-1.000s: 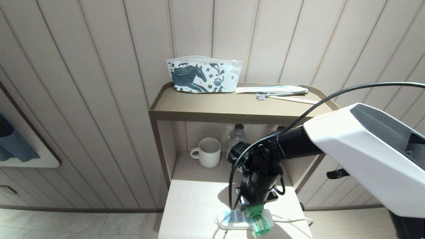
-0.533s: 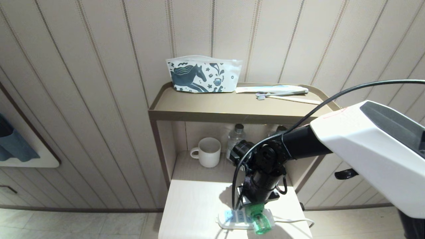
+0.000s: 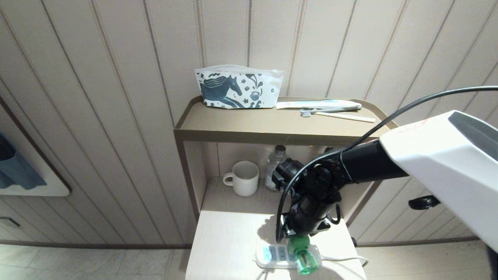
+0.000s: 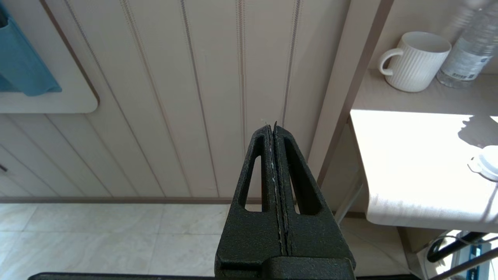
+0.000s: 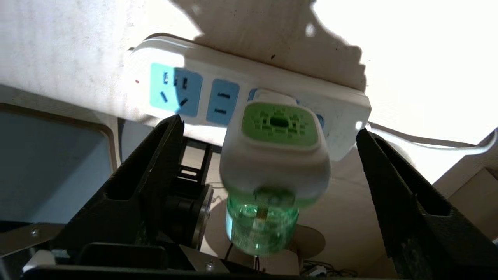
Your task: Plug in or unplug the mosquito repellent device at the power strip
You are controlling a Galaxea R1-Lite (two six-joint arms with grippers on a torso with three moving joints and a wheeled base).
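Since a second ago, the right gripper (image 3: pixel 297 233) has been drawn up and back from the repellent (image 3: pixel 302 254), and its fingers (image 5: pixel 155 163) have been spread wide; nothing is held between them. The repellent is left seated in the strip (image 3: pixel 272 256), at the socket nearest the cord end, with its green bottle hanging over the near edge.

Taking the strip as landmark and going left to right: well to its left, off the table (image 3: pixel 225 241), the left gripper (image 4: pixel 274 128) is parked by the panelled wall, fingers pressed together on nothing. Behind the strip and to its left, a mug (image 3: pixel 243 178) is seen on the lower shelf, with a water bottle (image 3: pixel 274 163) just beside it. Above these, on the upper shelf, a horse-print pouch (image 3: pixel 237 87) is stood against the wall, and a toothbrush (image 3: pixel 334 113) is laid to its right. From the strip's right end a thin white cord (image 3: pixel 346 258) is led off along the table.
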